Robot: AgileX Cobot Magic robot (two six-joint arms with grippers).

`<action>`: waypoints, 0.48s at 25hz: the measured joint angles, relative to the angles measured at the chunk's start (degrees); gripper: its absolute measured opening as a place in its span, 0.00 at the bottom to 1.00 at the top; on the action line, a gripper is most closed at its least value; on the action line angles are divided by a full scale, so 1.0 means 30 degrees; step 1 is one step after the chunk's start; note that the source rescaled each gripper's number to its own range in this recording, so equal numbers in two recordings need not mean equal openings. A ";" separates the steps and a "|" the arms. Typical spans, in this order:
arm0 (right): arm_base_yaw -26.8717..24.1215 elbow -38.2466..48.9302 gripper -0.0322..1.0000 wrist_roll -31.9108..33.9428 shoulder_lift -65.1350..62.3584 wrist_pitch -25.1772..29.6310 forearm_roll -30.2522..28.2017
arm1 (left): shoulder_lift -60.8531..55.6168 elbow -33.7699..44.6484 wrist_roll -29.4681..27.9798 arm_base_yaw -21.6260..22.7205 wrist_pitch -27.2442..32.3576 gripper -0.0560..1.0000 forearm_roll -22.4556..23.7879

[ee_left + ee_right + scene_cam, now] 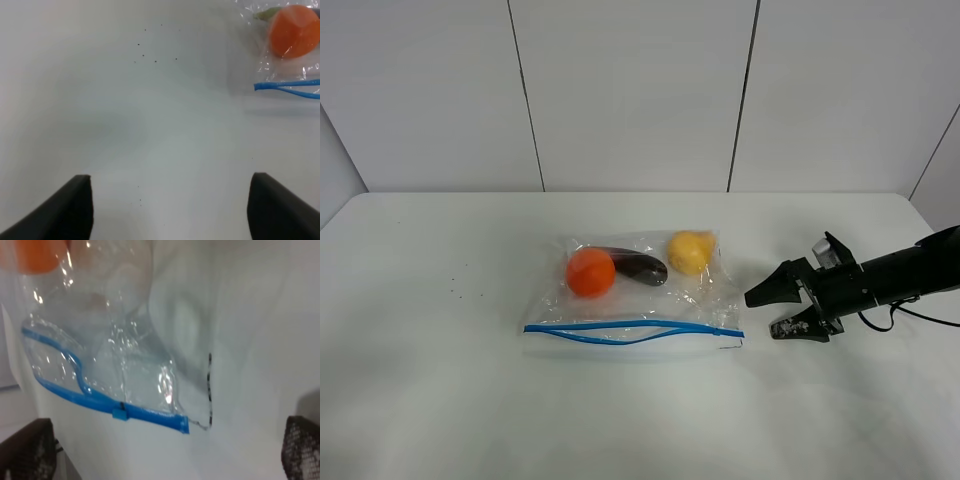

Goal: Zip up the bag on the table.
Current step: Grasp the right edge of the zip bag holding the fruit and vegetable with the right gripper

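The clear bag (705, 300) lies flat in the middle of the white table (440, 380). An orange fruit (590, 272), a dark purple one (640, 266) and a yellow one (690, 251) show through it. Its blue zipper strip (630, 330) runs along the front edge, and its two tracks gape apart in the middle. My right gripper (763, 314) is open and empty, low over the table just right of the bag's zipper end. The right wrist view shows the strip (150, 415) with a small blue slider (119, 413). My left gripper (170, 210) is open over bare table, with the bag's left corner (287, 87) ahead of it.
Grey wall panels (630, 90) rise behind the table's far edge. A few small dark specks (455, 292) mark the tabletop left of the bag. The left arm is outside the exterior view.
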 joint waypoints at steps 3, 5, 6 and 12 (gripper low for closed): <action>0.0099 -0.0015 1.00 0.0000 0.0080 -0.0229 0.0357 | 0.0000 0.0000 0.0000 0.0000 0.0000 0.73 0.0000; 0.0470 -0.0093 1.00 0.0000 0.0296 -0.0145 0.0679 | 0.0000 0.0000 0.0000 0.0000 0.0000 0.73 0.0000; 0.0717 -0.0114 1.00 0.0000 0.0440 -0.0040 0.0926 | 0.0000 0.0000 0.0000 0.0000 0.0000 0.73 0.0000; 0.2751 -0.0111 1.00 -0.0195 0.1062 0.0343 0.2308 | 0.0000 0.0000 0.0000 0.0000 0.0000 0.73 0.0000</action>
